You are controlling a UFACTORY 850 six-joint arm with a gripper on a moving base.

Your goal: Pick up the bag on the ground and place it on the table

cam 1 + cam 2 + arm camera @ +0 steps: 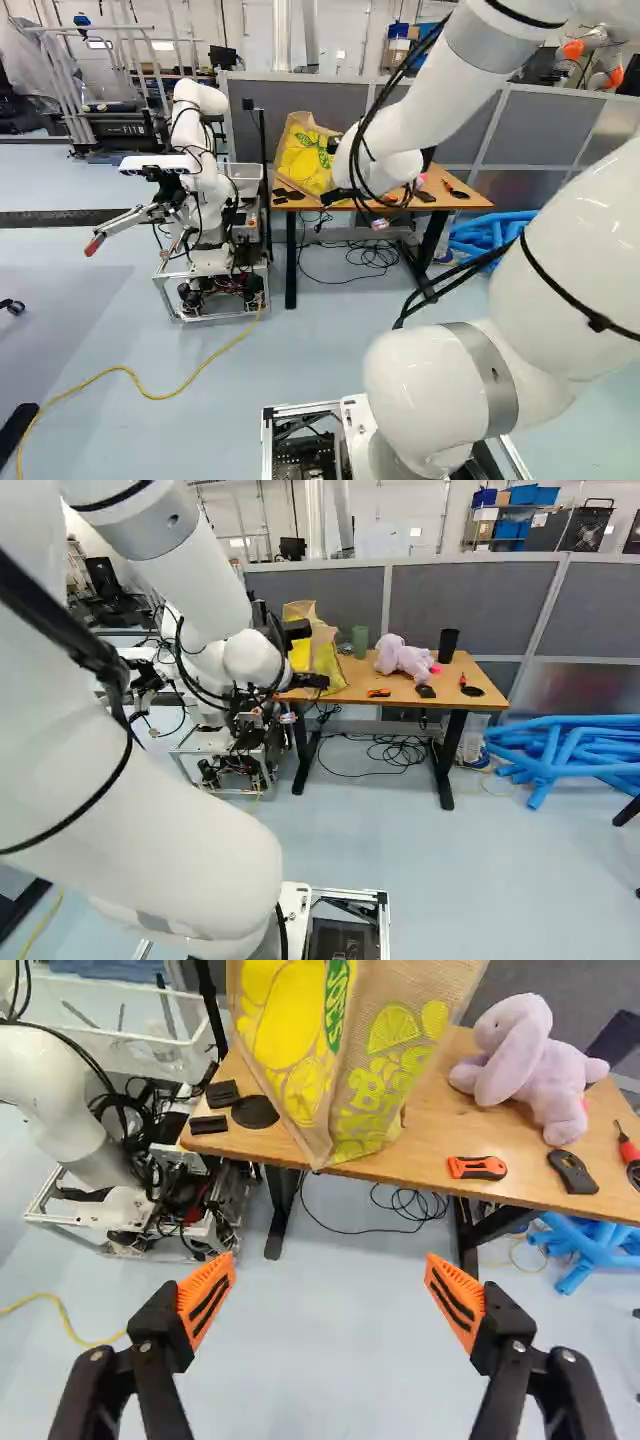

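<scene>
In the right base view my gripper (pixel 304 655) stands level with the near left part of the table, its two dark fingers spread. The wrist view shows the gripper (pixel 330 1295) open, with only floor seen between its orange pads. The bag (pixel 365 1060), tan with yellow fruit print, is on the wooden table (pixel 430 1140), ahead of the fingers and apart from them. Its lower corner reaches the table's front edge. In the left base view the bag (pixel 303 155) is at the table's left end, partly behind my arm.
Another robot (pixel 200 190) stands left of the table. On the tabletop are a pink plush toy (pixel 530 1065), an orange tool (pixel 477 1168), a black cup (pixel 448 645) and a green cylinder (pixel 360 641). Cables lie beneath; blue tubes (pixel 570 750) lie to the right.
</scene>
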